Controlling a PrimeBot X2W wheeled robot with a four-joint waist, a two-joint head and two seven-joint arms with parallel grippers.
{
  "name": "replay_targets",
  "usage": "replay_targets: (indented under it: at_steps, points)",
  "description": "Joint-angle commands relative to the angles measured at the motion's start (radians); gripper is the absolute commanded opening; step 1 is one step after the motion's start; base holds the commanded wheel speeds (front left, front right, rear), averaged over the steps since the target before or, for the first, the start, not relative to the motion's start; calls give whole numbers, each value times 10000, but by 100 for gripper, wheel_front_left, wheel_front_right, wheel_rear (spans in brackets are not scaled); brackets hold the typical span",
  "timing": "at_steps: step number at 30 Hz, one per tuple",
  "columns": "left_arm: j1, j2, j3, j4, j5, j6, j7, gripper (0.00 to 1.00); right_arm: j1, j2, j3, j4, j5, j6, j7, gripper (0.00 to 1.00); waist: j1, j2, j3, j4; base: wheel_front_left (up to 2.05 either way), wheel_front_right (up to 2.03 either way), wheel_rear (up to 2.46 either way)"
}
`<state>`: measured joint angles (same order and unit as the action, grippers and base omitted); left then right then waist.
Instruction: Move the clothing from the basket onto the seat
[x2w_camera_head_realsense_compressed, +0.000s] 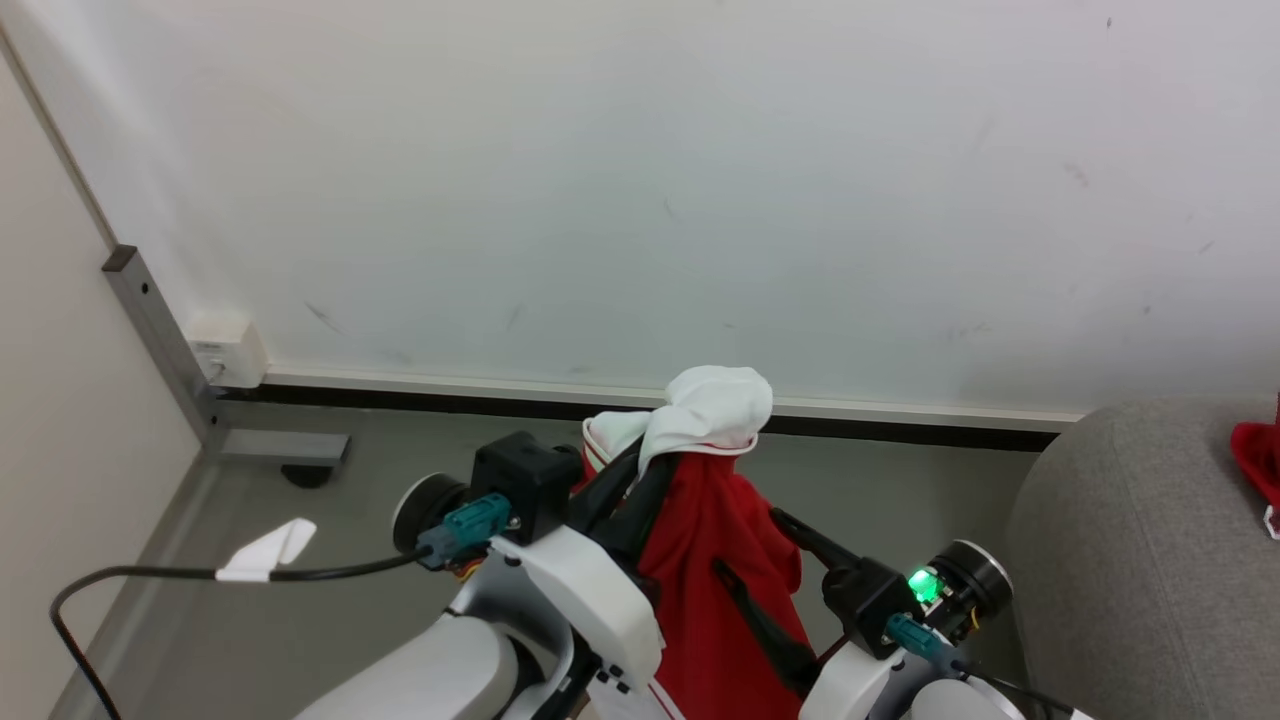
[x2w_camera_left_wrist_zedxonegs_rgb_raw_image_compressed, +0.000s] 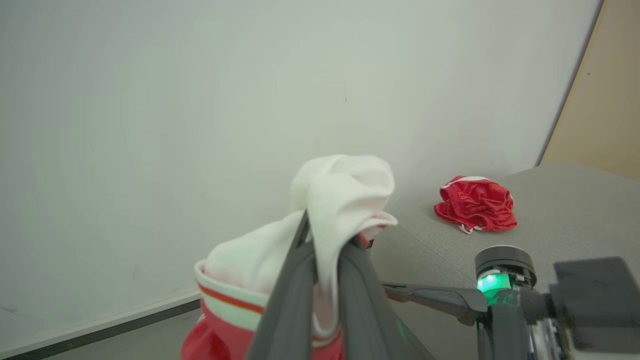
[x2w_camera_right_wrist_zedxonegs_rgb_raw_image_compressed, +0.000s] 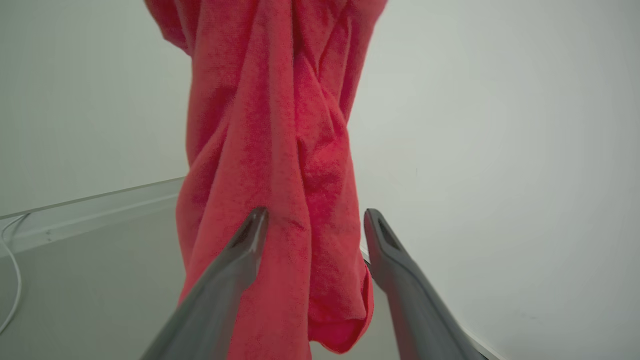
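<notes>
The grey seat (x2w_camera_head_realsense_compressed: 1130, 560) fills four o'clock in my head view. At six o'clock the hanging garment (x2w_camera_head_realsense_compressed: 715, 560), red with a white top, dangles from my left tool (x2w_camera_left_wrist_zedxonegs_rgb_raw_image_compressed: 327, 235), which is clamped tight on the white part. A crumpled garment (x2w_camera_left_wrist_zedxonegs_rgb_raw_image_compressed: 476, 203) lies on the seat. My right tool (x2w_camera_right_wrist_zedxonegs_rgb_raw_image_compressed: 316, 215) is spread wide, holding nothing, a finger on either side of the hanging red cloth.
</notes>
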<state>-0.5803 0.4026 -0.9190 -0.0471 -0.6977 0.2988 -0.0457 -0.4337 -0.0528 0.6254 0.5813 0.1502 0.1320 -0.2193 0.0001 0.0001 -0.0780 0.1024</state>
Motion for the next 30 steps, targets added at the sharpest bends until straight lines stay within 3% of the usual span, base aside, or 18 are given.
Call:
replay_targets:
  at_steps: [1,9,10,11,12,19,20,22,23,24,30]
  points:
    - [-158,-37,-12,-45,104,-21,-20,0,-181,60,174,166,296,-26,-42,100,-1,-1,-8,48,0,0,0]
    - [-202,-291,-205,64,-45,-222,37,0,-819,26,1728,1065,1930,-26,-266,100,-1,-1,-46,191,0,0,0]
    - [-184,-301,-213,61,-60,-222,39,0,-866,24,1843,1153,2025,-26,-295,74,-1,-1,-45,183,0,0,0]
    - [-176,-299,-224,61,-65,-222,39,0,-911,25,1967,1216,2148,-26,-300,12,-1,-1,-44,175,0,0,0]
    - [-171,-292,-231,61,-75,-225,43,0,-961,36,2101,1259,2267,-26,-314,0,-1,-1,-42,164,0,0,0]
    - [-27,-119,-133,174,-94,-91,-56,0,-1275,29,2337,1520,2848,-26,-437,0,-1,-1,-4,-34,0,0,0]
    - [-8,-108,-119,199,-104,-63,-68,5,-1325,28,2278,1549,2875,-26,-449,0,-1,-1,8,-60,0,0,0]
    - [54,-62,-121,282,-142,-18,-23,39,-1372,30,2120,1537,2951,-26,-459,0,-1,-1,29,-100,0,0,0]
    - [90,-41,-126,319,-160,-15,18,65,-1380,33,2034,1504,2939,-26,-461,0,-1,-1,39,-122,0,0,0]
    - [107,-16,-137,356,-159,6,57,100,-1370,34,1942,1480,2903,-26,-461,0,-1,-1,48,-146,0,0,0]
    - [173,17,-188,453,-303,-42,124,100,-1299,33,1247,1421,2590,-26,-466,0,-1,-1,74,-244,0,0,0]
